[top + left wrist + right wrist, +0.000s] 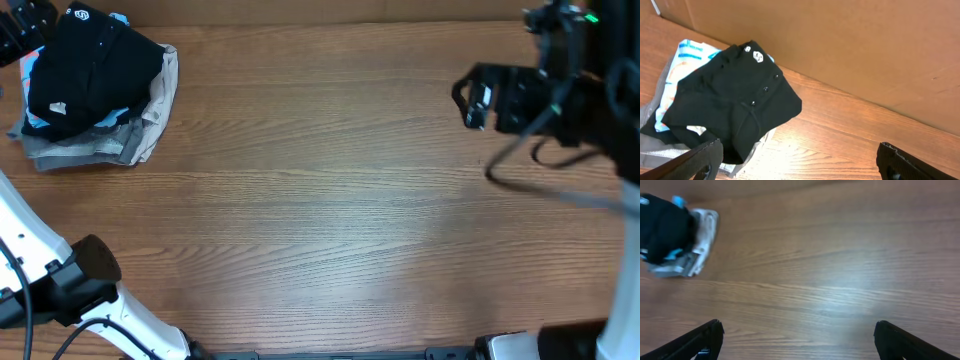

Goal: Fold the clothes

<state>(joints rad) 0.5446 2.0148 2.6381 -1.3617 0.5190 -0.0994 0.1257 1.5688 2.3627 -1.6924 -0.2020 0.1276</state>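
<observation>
The black garment [95, 68] lies folded on top of a pile at the table's far left corner, its small white logo [80, 14] facing up. It also shows in the left wrist view [735, 107] and, small, in the right wrist view [664, 227]. My left gripper [797, 160] is open and empty, hovering over the wood just beside the pile; from overhead it sits at the top left corner [18, 35]. My right gripper [797, 337] is open and empty above bare wood at the far right [470, 100].
Under the black garment lie a light blue shirt [682, 57] and grey and beige folded garments [130, 140]. A brown cardboard wall [850, 45] stands behind the table's back edge. The wooden table [330, 210] spreads between the arms.
</observation>
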